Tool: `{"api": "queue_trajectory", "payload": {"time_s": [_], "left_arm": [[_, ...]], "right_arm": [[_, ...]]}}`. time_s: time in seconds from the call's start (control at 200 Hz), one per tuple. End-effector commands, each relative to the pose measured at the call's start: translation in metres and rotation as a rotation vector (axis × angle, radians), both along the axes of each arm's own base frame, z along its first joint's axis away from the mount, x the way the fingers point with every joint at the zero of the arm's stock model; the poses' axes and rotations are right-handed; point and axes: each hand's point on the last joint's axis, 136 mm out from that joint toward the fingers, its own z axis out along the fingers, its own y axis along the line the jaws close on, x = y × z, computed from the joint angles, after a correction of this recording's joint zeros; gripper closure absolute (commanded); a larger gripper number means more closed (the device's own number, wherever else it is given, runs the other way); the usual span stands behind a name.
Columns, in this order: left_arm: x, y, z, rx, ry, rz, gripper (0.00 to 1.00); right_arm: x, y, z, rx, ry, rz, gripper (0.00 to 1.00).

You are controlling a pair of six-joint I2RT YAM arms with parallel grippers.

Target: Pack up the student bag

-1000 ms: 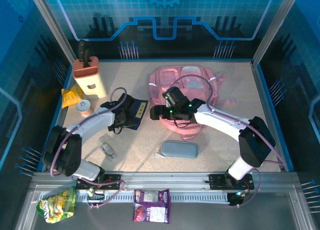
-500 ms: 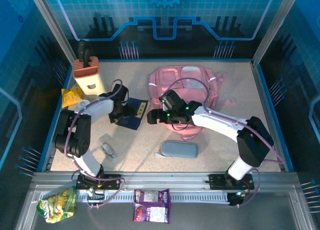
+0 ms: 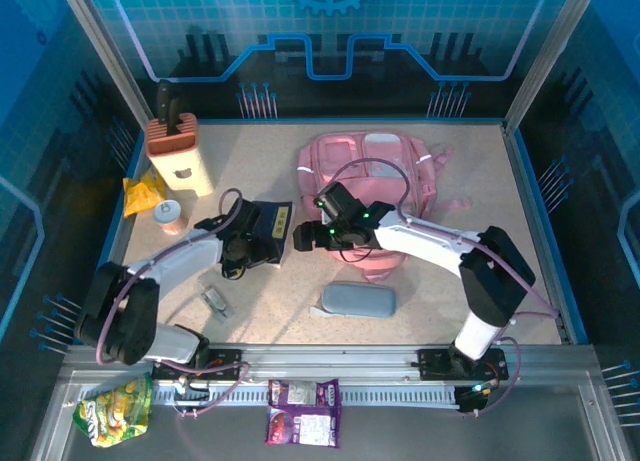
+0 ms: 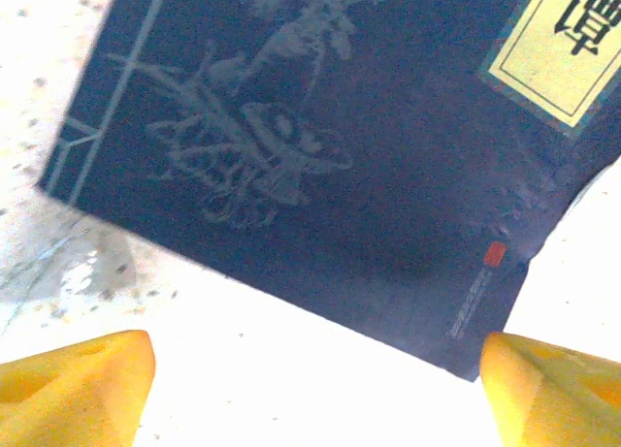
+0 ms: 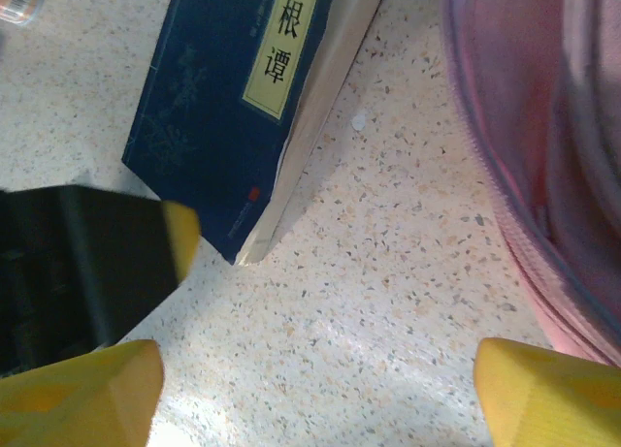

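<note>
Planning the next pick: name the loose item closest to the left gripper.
The dark blue book, lying flat just ahead of the left gripper; the grey pencil case sits farther off, toward the near edge.

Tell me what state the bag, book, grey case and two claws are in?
student bag: lying flat on the table; zip open or shut, cannot tell.
book: closed, flat on the table, cover up.
pencil case: lying on the table, untouched.
left gripper: open above the book's edge, holding nothing.
right gripper: open beside the book's corner, holding nothing.
</note>
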Motion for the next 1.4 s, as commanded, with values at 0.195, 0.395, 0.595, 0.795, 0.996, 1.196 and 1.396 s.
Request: {"api": "queue_trajectory", "payload": {"time_s": [0.195, 0.395, 0.595, 0.795, 0.996, 1.196, 1.396], "left_arm": [[0.036, 0.023, 0.031, -0.018, -0.08, 0.016, 0.17], [0.066, 0.034, 0.014, -0.09, -0.059, 0.041, 0.21], [0.071, 0.041, -0.011, -0.091, 0.004, 0.054, 0.26], [0.045, 0.034, -0.026, -0.125, 0.054, 0.067, 0.29], [0.013, 0.013, -0.022, -0.142, 0.052, 0.061, 0.31], [0.005, 0.02, -0.022, -0.099, 0.047, 0.074, 0.33], [0.012, 0.02, -0.023, -0.099, 0.043, 0.077, 0.41]], "right_arm": [[0.0, 0.042, -0.014, -0.009, 0.049, 0.019, 0.29], [0.008, 0.062, -0.036, -0.003, 0.096, -0.038, 0.33], [0.02, 0.069, -0.05, -0.03, 0.078, -0.072, 0.41], [0.025, 0.073, -0.063, -0.066, 0.078, -0.05, 0.39], [0.035, 0.071, -0.071, -0.098, 0.071, -0.053, 0.38], [0.036, 0.068, -0.075, -0.135, 0.061, -0.038, 0.34], [0.032, 0.073, -0.082, -0.142, 0.078, -0.018, 0.36]]}}
